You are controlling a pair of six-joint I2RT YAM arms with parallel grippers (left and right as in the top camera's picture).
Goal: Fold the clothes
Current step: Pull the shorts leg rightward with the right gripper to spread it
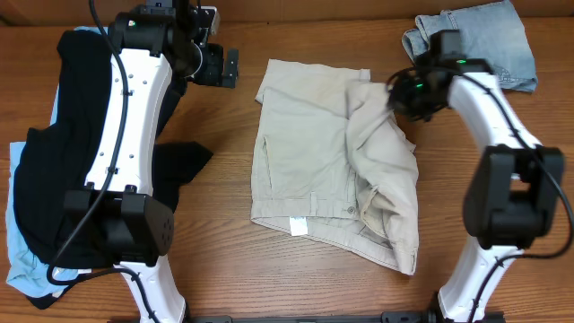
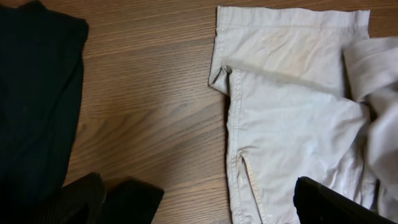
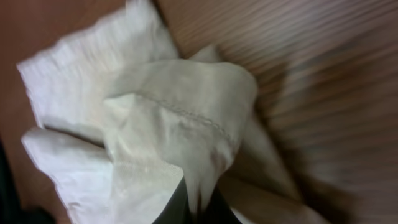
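Note:
Pale beige khaki shorts (image 1: 314,152) lie spread in the middle of the wooden table, waistband toward the front, with a small white label (image 1: 297,225). Their right leg is rumpled and pulled up at the far right corner. There my right gripper (image 1: 401,92) is shut on a pinch of the cloth. In the right wrist view the beige fabric (image 3: 168,124) bunches up out of the closed jaws (image 3: 199,208). My left gripper (image 1: 220,65) hangs open off the shorts' far left corner. In its wrist view the gripper (image 2: 205,211) spans the shorts' left edge (image 2: 292,112), with nothing in it.
A black garment (image 1: 54,152) (image 2: 31,93) lies heaped on the left under my left arm, on top of a pale-blue garment (image 1: 18,260). Faded denim shorts (image 1: 489,36) sit at the far right corner. Both arm bases stand at the front edge.

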